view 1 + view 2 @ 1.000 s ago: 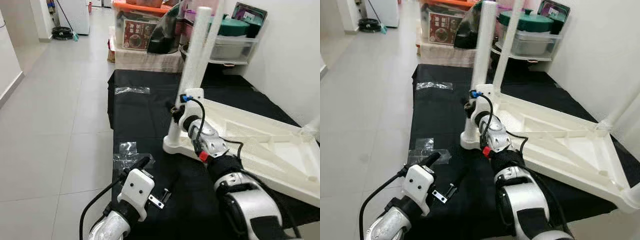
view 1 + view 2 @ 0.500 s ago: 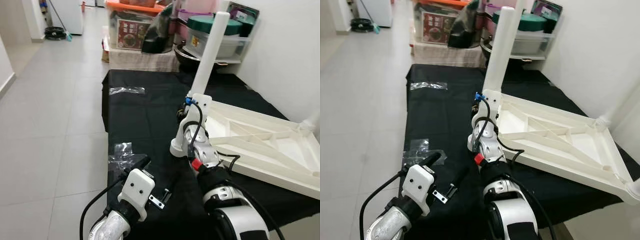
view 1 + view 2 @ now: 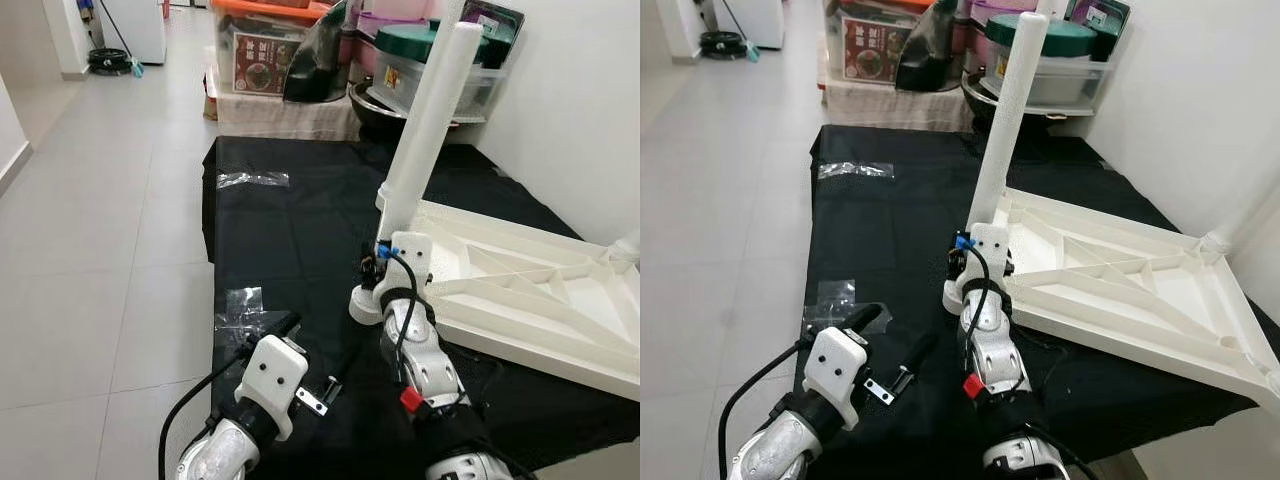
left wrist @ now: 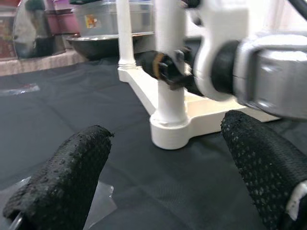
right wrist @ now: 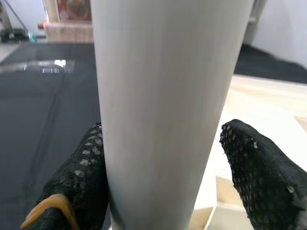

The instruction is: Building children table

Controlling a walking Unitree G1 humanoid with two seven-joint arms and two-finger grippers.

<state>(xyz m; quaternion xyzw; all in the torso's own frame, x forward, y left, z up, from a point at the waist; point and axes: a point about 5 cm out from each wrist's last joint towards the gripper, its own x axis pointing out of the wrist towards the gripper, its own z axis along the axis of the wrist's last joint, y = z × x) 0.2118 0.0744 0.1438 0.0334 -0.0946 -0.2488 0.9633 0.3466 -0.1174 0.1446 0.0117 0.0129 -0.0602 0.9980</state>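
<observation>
Tiled floor runs along the robot's left. A black cloth covers the tabletop ahead; past its far end stand storage bins and a lidded pot.

The children's table top lies upside down on the cloth, ribbed underside up, to the robot's right. One white leg stands up from its near-left corner socket, leaning slightly. A second leg stands at a farther corner in the left wrist view.

Right arm reaches forward to the base of the near leg. Right tool: its fingers sit on either side of the leg and are open, so it is around the leg but not gripping it, low down, just above the socket.

Left tool hovers low over the cloth, near the robot, pointed at that corner. Fingers spread wide, nothing between them.

Small items on the cloth: clear plastic bags just ahead of the left tool, another bag farther off, a small metal bracket beside a dark rod.

Step in hand, as judged: seating this leg in its corner socket. Cannot tell whether it is fully home. The next move likely calls for bringing the leg upright and pressing or twisting it down while the top is kept from sliding; the free left tool could brace the corner.
</observation>
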